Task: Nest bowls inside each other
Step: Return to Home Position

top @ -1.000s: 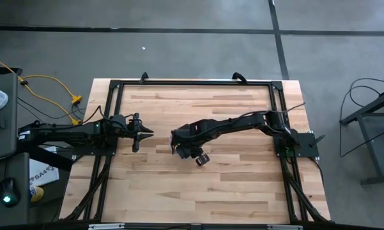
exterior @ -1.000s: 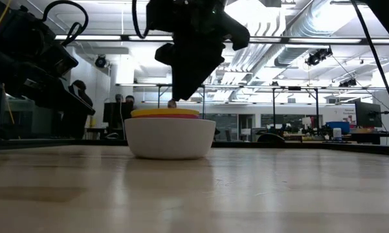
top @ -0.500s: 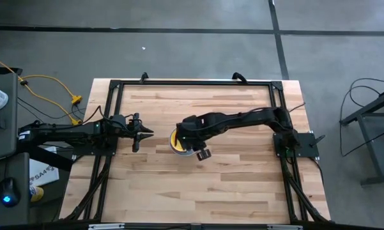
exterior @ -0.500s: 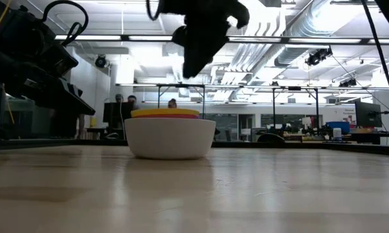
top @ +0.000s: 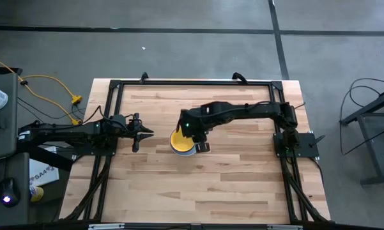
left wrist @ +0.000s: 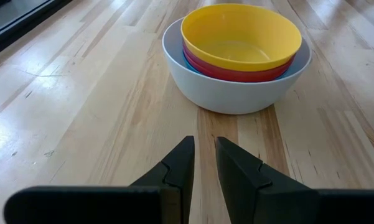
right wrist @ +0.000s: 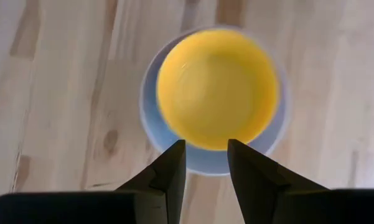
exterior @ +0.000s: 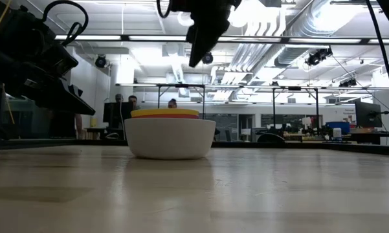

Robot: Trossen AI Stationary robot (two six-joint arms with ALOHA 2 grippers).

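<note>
right gripper (right wrist: pixel 205 163) risen clear of stack, fingers parted, empty | round yellow plastic bowl (left wrist: pixel 241 36) nested topmost in large white plastic bowl (left wrist: pixel 233 93) | left gripper (left wrist: pixel 203 163) waits nearby, slightly parted, empty

Lab hall — ceiling ducts (exterior: pixel 311 26), monitors (exterior: pixel 366 115), workbenches (exterior: pixel 291 90)

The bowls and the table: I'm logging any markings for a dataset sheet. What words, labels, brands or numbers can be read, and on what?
None can be read.
The white bowl, yellow bowl and red bowl: plain, no print.
The table: bare wood, no markings.
A paper beside the table carries print, too small to read.
Signs in the room behind: too blurred to read.
</note>
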